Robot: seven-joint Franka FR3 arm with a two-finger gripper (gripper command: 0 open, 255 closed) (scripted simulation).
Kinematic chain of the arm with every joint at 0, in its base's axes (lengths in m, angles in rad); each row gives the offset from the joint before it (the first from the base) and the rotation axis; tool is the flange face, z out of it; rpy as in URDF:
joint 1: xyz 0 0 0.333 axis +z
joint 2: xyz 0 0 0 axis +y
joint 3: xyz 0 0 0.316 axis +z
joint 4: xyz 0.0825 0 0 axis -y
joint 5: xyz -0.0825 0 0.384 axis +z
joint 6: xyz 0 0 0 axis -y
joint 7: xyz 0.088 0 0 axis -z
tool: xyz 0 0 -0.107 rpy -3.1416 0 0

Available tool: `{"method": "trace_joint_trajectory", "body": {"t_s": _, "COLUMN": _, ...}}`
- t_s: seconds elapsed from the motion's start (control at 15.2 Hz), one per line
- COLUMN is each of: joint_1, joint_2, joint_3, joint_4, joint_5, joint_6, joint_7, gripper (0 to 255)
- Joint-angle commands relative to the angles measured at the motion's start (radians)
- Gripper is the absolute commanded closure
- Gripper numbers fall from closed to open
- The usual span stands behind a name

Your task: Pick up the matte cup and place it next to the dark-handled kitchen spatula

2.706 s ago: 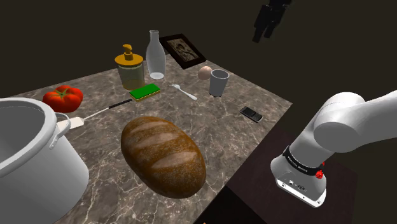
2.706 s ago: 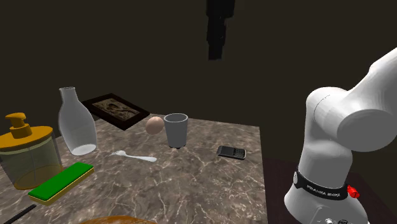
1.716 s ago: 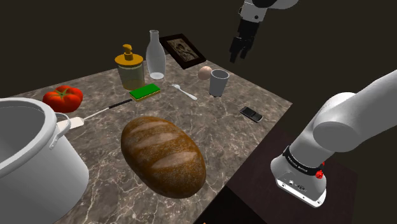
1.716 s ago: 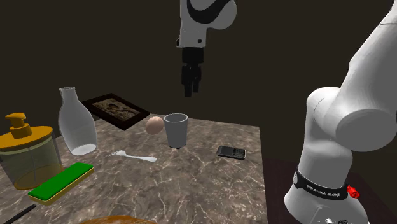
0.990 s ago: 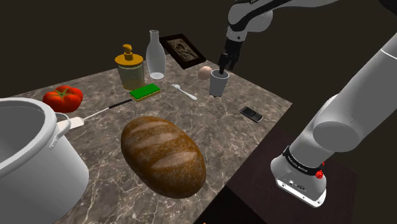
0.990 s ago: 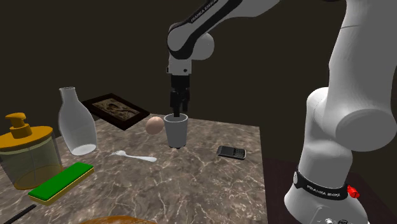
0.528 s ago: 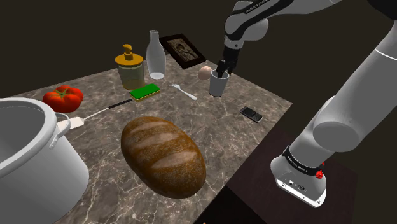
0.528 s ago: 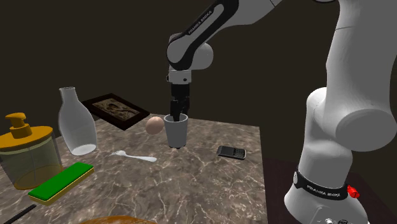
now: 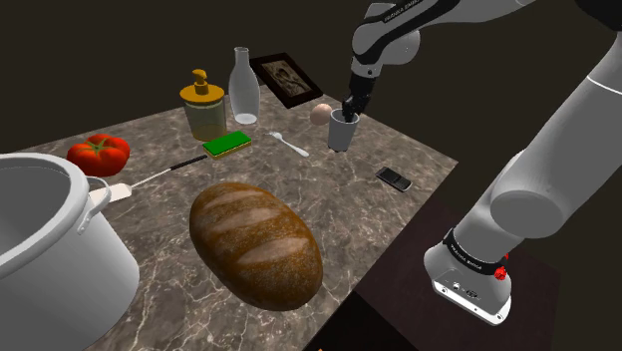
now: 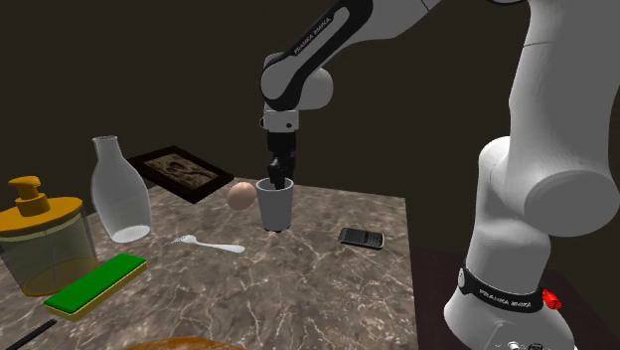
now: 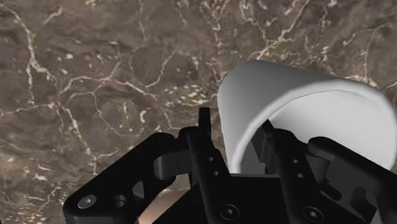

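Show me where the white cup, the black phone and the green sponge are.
white cup point(image 9: 342, 136), shoulder view, outer wall
black phone point(image 9: 394, 178), shoulder view, top face
green sponge point(image 9: 228, 144), shoulder view, top face

I had the cup point(image 9: 342, 133), plain pale grey and matte, standing upright on the marble table point(image 9: 339, 204) near its far edge. The gripper point(image 9: 348, 112) clasped its rim wall, one finger inside, one outside. The spatula point(image 9: 150, 177), with a black handle and pale blade, lay flat, well apart, toward the shoulder view's left.
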Motion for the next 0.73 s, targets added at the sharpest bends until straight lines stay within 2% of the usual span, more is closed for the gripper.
{"method": "trace_joint_trajectory", "body": {"t_s": 0.0, "joint_1": 0.000, "joint_2": 0.000, "joint_3": 0.000, "joint_4": 0.000, "joint_5": 0.000, "joint_6": 0.000, "joint_7": 0.000, "gripper": 255}}
{"method": "trace_joint_trajectory", "body": {"t_s": 0.46, "joint_1": 0.000, "joint_2": 0.000, "joint_3": 0.000, "joint_4": 0.000, "joint_5": 0.000, "joint_6": 0.000, "joint_7": 0.000, "gripper": 255}}
{"method": "trace_joint_trajectory", "body": {"t_s": 0.66, "joint_1": 0.000, "joint_2": -0.023, "joint_3": 0.000, "joint_4": 0.017, "joint_5": -0.010, "joint_6": -0.039, "joint_7": 0.009, "gripper": 255}}
